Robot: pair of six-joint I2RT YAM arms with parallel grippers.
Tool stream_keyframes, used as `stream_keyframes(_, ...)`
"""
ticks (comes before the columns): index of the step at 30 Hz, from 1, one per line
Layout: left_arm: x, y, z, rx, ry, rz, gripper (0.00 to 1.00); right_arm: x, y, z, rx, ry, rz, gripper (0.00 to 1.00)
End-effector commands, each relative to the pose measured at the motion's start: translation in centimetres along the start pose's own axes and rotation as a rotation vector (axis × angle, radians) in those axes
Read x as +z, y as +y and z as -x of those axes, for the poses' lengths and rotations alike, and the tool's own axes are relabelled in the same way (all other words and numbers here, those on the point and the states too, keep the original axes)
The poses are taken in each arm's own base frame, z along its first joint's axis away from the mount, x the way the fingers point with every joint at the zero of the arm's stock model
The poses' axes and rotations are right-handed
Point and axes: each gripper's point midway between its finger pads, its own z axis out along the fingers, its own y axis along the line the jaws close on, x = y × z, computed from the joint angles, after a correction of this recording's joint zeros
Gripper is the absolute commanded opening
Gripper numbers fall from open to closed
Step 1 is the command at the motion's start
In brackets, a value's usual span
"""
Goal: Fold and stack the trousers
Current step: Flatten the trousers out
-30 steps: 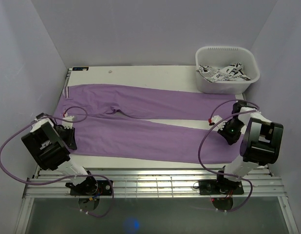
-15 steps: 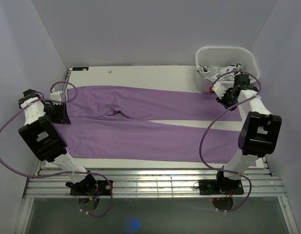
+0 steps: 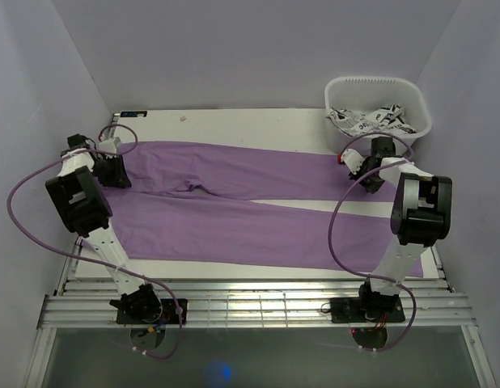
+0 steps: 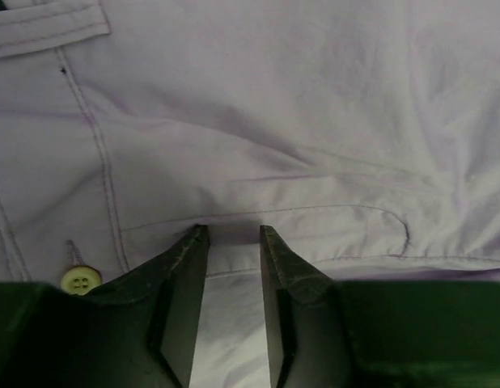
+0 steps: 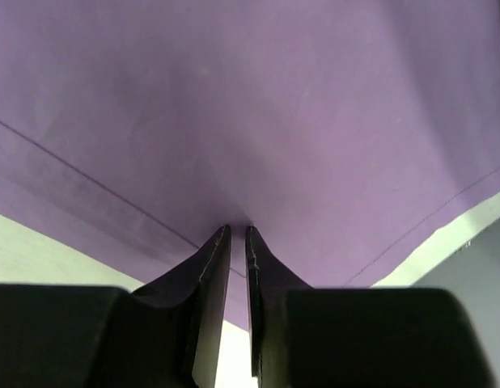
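The lilac-purple trousers (image 3: 258, 222) lie spread flat across the table, waist at the left, legs running right. My left gripper (image 3: 112, 168) is over the middle of the waist end. In the left wrist view it (image 4: 234, 230) is narrowly open, with its tips at the fly stitching beside a pale button (image 4: 80, 280). My right gripper (image 3: 365, 171) is at the hem end of the far leg. In the right wrist view it (image 5: 238, 228) is nearly closed, and the purple fabric (image 5: 258, 105) lies smooth beneath its tips.
A white plastic basket (image 3: 378, 80) holding black-and-white patterned cloth (image 3: 371, 121) stands at the back right corner, just behind my right gripper. The white table top (image 3: 234, 123) shows behind the trousers. Grey walls enclose three sides.
Both arms have swung from the near edge of the trousers to the middle. The left went to the middle of the waist end and the right to the far leg's hem.
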Motion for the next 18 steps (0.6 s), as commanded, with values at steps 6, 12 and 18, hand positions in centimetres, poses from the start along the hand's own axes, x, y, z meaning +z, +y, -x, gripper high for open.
stream_keyframes(6,-1.3,-1.6,-8.4,0.079,0.147,0.044,0.37,-0.3,4.2,-11.3,-0.042,0.266,0.131,0.18)
stream_keyframes(12,-3.7,-3.3,-11.0,0.142,0.18,0.035,0.38,-3.1,5.3,-12.2,-0.098,0.236,0.212,0.18)
stream_keyframes(18,-8.5,-4.3,-3.1,0.269,0.016,-0.048,0.65,-7.5,4.0,-9.0,-0.183,0.084,0.185,0.23)
